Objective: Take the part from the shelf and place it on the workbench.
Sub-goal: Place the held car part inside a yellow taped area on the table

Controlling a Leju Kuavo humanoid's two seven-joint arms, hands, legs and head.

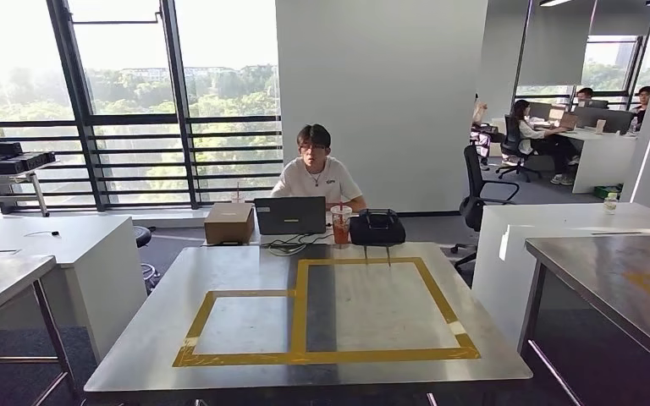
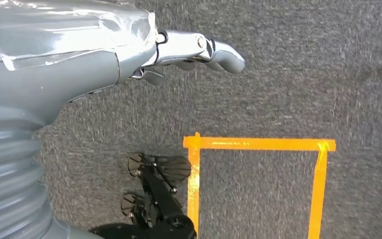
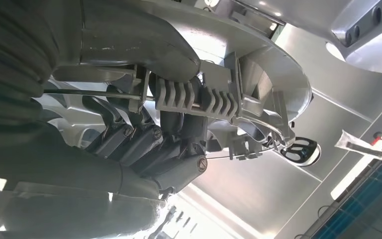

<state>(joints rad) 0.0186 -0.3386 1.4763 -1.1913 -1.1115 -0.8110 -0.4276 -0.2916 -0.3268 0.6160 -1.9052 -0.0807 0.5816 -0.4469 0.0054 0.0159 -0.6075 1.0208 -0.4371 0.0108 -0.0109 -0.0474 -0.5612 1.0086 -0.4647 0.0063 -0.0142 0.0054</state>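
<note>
Gripped in my right hand sits the grey ribbed plastic part; my left hand hangs empty, fingers apart.

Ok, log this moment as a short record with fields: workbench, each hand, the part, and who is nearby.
workbench: steel top with yellow tape rectangles, bare of parts
left hand: hangs over grey carpet beside an orange tape square, holds nothing
right hand: fingers wrapped around a grey ribbed part
part: held in the right hand, not yet on the workbench
person: seated behind a laptop beyond the workbench
</note>
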